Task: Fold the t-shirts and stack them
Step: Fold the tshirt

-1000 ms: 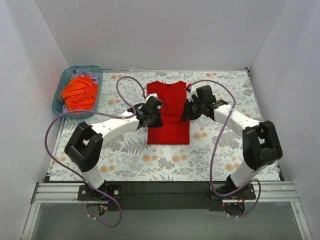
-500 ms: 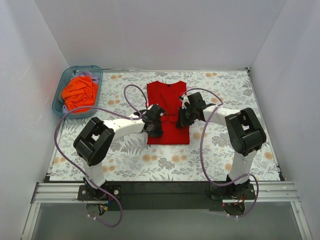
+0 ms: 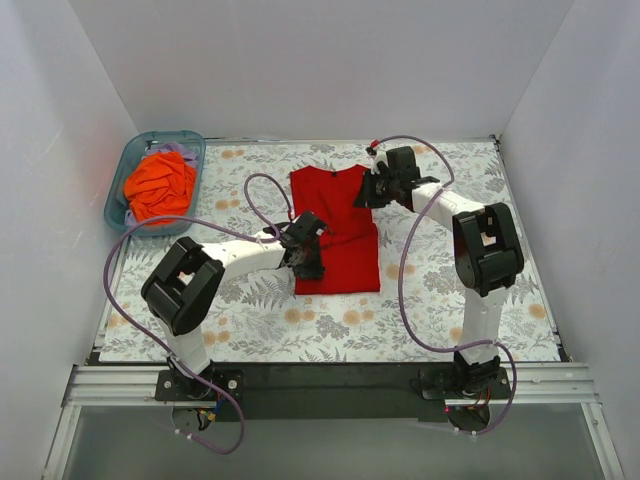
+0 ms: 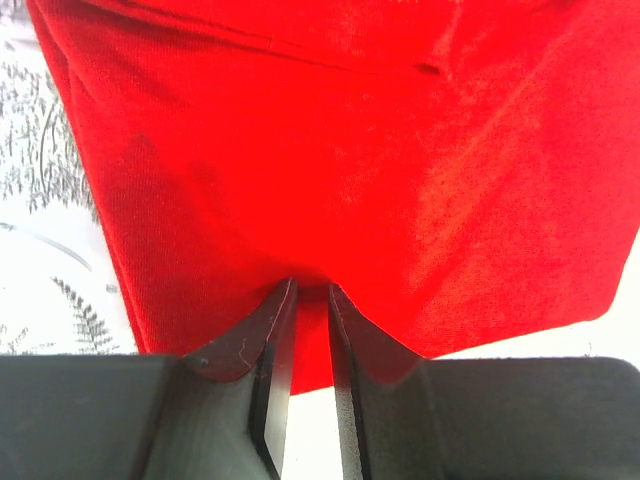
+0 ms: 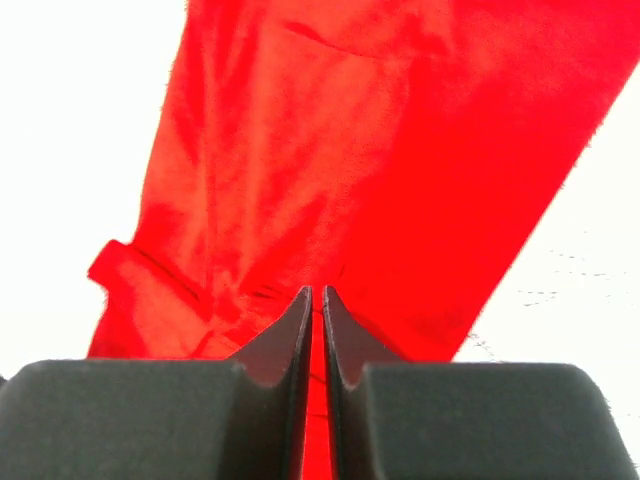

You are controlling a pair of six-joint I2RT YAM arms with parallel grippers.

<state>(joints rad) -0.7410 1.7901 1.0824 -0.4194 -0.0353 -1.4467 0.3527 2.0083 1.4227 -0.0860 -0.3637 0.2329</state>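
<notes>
The red t-shirt (image 3: 338, 225) lies folded into a long narrow strip in the middle of the floral table, collar end at the far side. My left gripper (image 3: 306, 258) is at the strip's lower left edge, its jaws pinched on red cloth (image 4: 350, 150) in the left wrist view, where the gripper (image 4: 310, 288) sits low in the frame. My right gripper (image 3: 369, 190) is at the far right corner of the shirt, shut above the cloth (image 5: 370, 150) in the right wrist view, with the gripper (image 5: 317, 292) at the bottom. The orange t-shirt (image 3: 160, 185) lies crumpled in the bin.
The teal plastic bin (image 3: 119, 178) stands at the far left corner of the table, with some purple cloth under the orange one. White walls close in the table on three sides. Purple cables loop over both arms.
My right gripper has moved from the shirt's right middle up to its far right corner. My left gripper has slid slightly nearer along the left edge. The shirt's far end has skewed leftward.
</notes>
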